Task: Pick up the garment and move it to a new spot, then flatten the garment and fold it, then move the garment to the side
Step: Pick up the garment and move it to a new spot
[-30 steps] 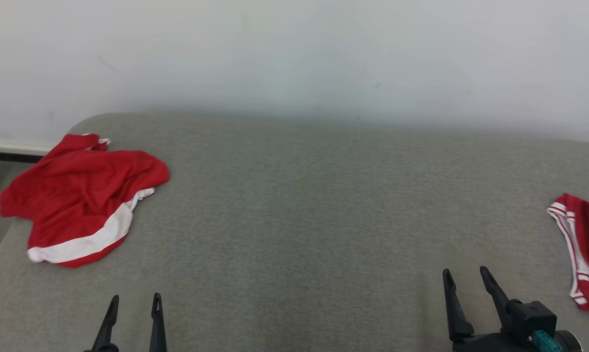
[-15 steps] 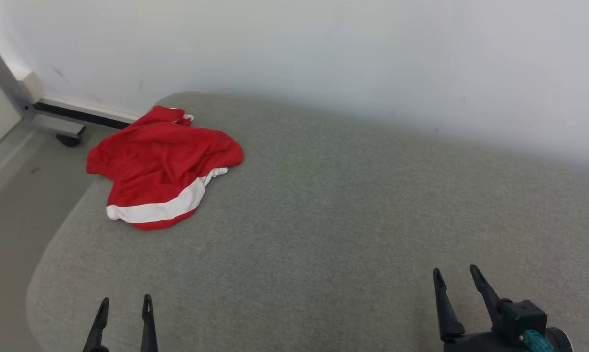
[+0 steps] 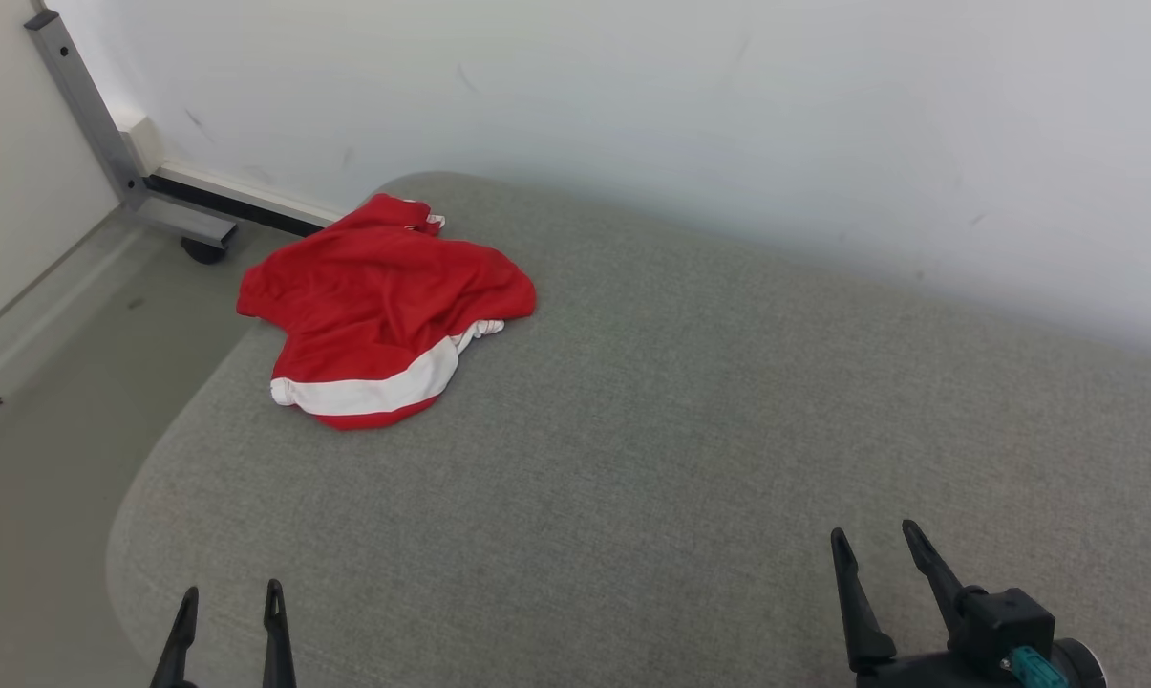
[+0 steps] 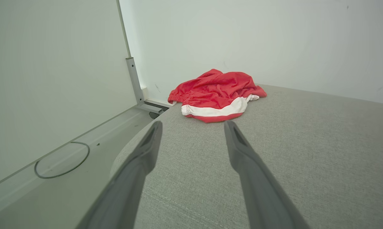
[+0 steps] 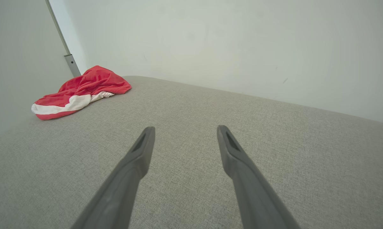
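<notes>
The whole robot has swung left: the head view puts the crumpled red-and-white mesh garment (image 3: 384,306) at the grey fabric cushion's (image 3: 690,430) far left corner; left wrist view, left gripper (image 4: 193,122) spread wide, empty; right wrist view, right gripper (image 5: 185,127) likewise.

The worktop (image 3: 680,430) is a broad padded slab covered in grey woven fabric, with rounded corners and a stitched seam along its near edge. One red garment (image 3: 384,306) with a white band lies crumpled on it, well ahead of the left claw (image 3: 230,612) and far ahead and to the left of the right claw (image 3: 876,564), near the worktop's far left corner.
</notes>
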Controlling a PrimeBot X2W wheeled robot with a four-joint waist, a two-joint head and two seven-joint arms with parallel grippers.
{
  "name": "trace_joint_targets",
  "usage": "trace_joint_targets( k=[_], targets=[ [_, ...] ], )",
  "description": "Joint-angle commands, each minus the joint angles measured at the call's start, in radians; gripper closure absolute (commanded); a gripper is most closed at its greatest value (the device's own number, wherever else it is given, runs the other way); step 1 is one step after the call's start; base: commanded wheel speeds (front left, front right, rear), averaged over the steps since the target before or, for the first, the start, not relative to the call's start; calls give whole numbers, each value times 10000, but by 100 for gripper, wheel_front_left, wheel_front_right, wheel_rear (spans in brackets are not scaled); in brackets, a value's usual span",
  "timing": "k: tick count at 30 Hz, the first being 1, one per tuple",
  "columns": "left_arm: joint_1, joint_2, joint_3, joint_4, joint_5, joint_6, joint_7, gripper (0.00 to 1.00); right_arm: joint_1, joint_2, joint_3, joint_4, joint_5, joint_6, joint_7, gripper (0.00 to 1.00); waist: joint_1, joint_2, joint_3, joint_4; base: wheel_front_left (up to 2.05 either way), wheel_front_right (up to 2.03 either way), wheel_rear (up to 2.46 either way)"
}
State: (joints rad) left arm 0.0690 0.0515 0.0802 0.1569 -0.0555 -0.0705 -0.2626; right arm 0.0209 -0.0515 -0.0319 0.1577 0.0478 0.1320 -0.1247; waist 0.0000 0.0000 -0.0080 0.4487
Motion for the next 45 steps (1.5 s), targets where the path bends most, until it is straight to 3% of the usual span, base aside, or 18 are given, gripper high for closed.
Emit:
trace_joint_targets(
  k=[1,8,16,21,26,32,36,45],
  targets=[
    [112,-11,42,-47,-7,27,-29,0,107,25,15,-16,-59,-22,-16,0,0,0,-27,45,0,0,0],
    [-872,31,0,473,-44,-57,-29,0,164,26,76,-235,-193,-22,183,0,0,0,77,238,0,0,0],
    [-3475,151,-45,2935,-574,-222,373,0,-79,24,210,-677,-510,-22,468,0,0,0,626,103,0,0,0],
    [-5362,408,122,4688,-881,-141,1387,0,-320,-15,660,-1041,-746,-22,830,0,0,0,1254,-661,0,0,0],
    [-6949,677,612,5946,-1471,-108,1859,0,-561,-449,1103,-1612,-817,-22,1281,0,0,0,2159,-1605,0,0,0],
    [-8463,1464,1231,7246,-2226,-252,2431,0,-800,-1016,1306,-2665,-755,-22,1824,0,0,0,3422,-2670,0,0,0],
    [-9269,1775,1476,8063,-2613,-294,2940,0,-873,-1271,1372,-3444,-733,-22,2136,0,0,0,4245,-3165,0,0,0],
    [-10302,2330,1616,9305,-2828,164,3591,0,-899,-1433,1309,-4753,-698,-22,2524,0,0,0,5578,-3781,0,0,0]
  ],
)
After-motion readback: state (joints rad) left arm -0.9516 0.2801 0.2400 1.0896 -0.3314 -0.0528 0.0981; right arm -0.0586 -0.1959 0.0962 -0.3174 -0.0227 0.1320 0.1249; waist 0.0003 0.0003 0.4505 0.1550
